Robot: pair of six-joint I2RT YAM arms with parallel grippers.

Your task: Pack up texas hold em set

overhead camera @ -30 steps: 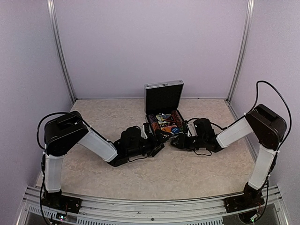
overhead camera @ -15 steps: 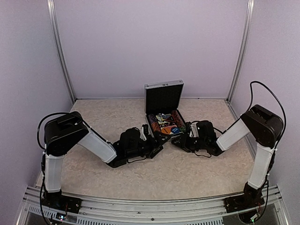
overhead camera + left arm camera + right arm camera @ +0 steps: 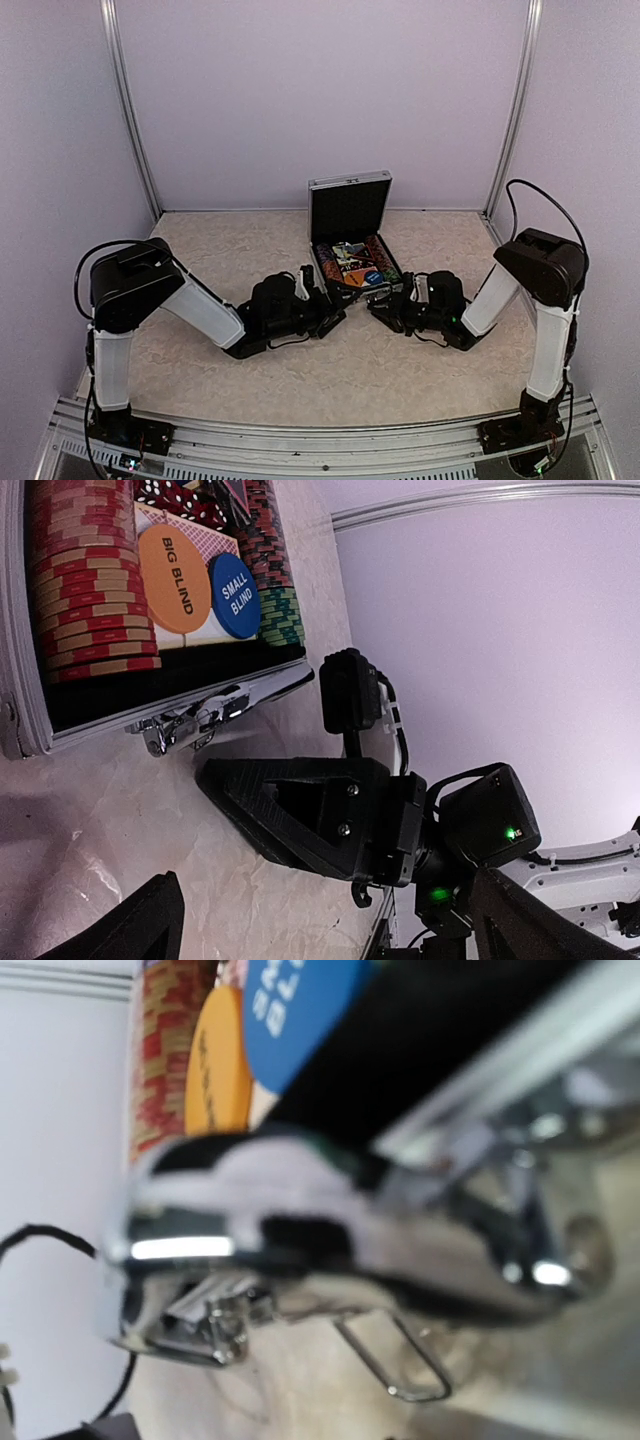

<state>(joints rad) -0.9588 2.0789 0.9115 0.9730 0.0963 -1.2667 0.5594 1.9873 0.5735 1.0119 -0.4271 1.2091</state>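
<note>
Right pincer (image 3: 382,308) turned in place — grip unclear (blurred); left pincer (image 3: 335,319) gapes wide, seemingly empty.

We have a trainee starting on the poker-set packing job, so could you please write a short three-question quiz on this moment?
1. True or false: the briefcase lid is shut.
2. In the left wrist view, the blue disc reads: A) BIG BLIND, B) SMALL BLIND, C) DEALER.
3. What colour is the disc lying between the blue one and the red chips?

Key
1. False: it stands open and upright.
2. B.
3. Orange: the orange disc, marked BIG BLIND.
</note>
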